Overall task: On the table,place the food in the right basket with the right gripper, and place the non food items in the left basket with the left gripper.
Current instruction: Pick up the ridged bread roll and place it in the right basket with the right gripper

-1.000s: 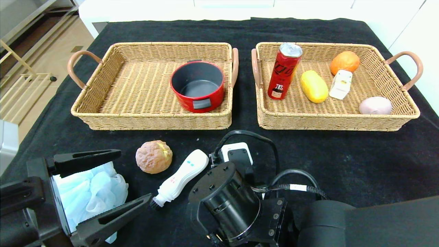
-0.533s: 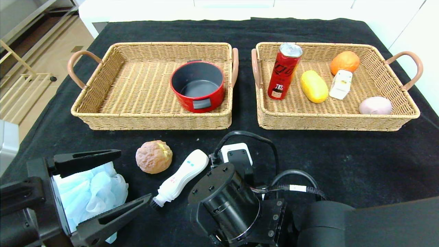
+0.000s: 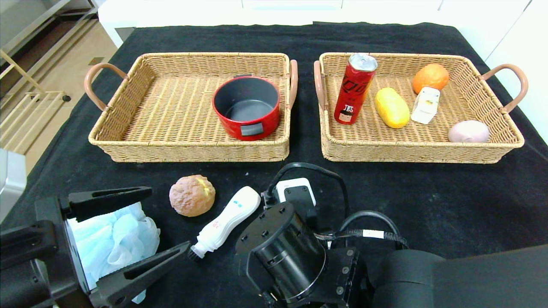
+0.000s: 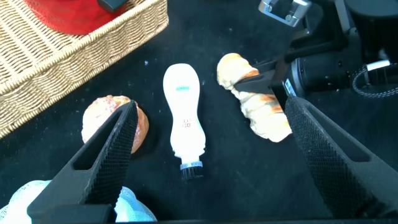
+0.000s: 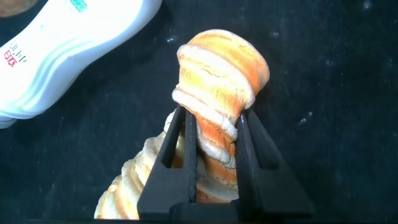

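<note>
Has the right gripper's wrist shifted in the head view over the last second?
No. The right arm's wrist has stayed practically still. The right gripper is clamped on the bread.

Black cloth-covered surface (image 3: 449,192) before me carries two rectangular wicker baskets (image 3: 128,128) (image 3: 492,145), round brown bun (image 3: 192,195), white plastic brush (image 3: 224,222), twisted orange-cream bread (image 4: 258,106), pale blue mesh puff (image 3: 113,233).

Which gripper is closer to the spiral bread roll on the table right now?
Right. The right gripper has its fingers closed on the spiral bread roll. The left gripper stands open farther off, past the white brush, straddling the blue bath pouf.
</note>
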Motion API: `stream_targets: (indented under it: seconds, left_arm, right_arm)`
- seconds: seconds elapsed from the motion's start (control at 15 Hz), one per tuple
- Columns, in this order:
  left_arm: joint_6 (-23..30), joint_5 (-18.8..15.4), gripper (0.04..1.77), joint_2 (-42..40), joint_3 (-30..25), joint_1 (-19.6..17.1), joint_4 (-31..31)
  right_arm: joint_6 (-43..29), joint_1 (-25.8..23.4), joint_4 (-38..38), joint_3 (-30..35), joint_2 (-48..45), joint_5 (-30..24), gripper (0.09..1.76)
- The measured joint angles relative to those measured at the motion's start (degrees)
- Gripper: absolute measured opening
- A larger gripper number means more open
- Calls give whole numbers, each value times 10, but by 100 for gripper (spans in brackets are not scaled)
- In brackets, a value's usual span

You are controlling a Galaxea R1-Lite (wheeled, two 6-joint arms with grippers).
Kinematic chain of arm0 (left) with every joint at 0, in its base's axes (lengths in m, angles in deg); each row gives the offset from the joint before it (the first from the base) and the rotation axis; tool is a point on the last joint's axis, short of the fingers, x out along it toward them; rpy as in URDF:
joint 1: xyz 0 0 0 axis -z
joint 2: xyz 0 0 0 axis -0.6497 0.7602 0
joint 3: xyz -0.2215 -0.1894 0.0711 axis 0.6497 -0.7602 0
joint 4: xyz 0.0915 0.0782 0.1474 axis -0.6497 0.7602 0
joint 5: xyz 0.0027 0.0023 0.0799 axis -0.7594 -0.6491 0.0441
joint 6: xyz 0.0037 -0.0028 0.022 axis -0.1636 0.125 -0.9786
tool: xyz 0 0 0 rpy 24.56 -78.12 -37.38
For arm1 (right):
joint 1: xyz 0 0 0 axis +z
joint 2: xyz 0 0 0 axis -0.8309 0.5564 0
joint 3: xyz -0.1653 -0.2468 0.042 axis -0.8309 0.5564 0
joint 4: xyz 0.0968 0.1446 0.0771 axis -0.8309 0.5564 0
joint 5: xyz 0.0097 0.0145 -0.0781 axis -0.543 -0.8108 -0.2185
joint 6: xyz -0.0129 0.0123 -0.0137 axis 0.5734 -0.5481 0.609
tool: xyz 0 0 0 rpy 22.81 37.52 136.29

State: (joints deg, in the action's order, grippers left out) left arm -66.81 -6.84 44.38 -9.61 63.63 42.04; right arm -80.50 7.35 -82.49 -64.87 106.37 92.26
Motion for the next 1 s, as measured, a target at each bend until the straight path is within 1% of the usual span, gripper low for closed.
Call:
stream_targets:
  seconds: [0.33,0.53,0.8,1.0]
  left_arm:
    - [0,0,172,1,0,0,0]
    - [-1,0,172,5,-2,0,0]
    - [-1,0,172,7,-3,0,0]
    - [-2,0,172,7,-4,0,0]
  right_arm:
    - [2,5,48,-1,-45,0,42]
    - [1,-7,85,9,-85,1,42]
    - [11,-48,132,30,-140,1,41]
    - [39,-91,136,36,-172,-1,41]
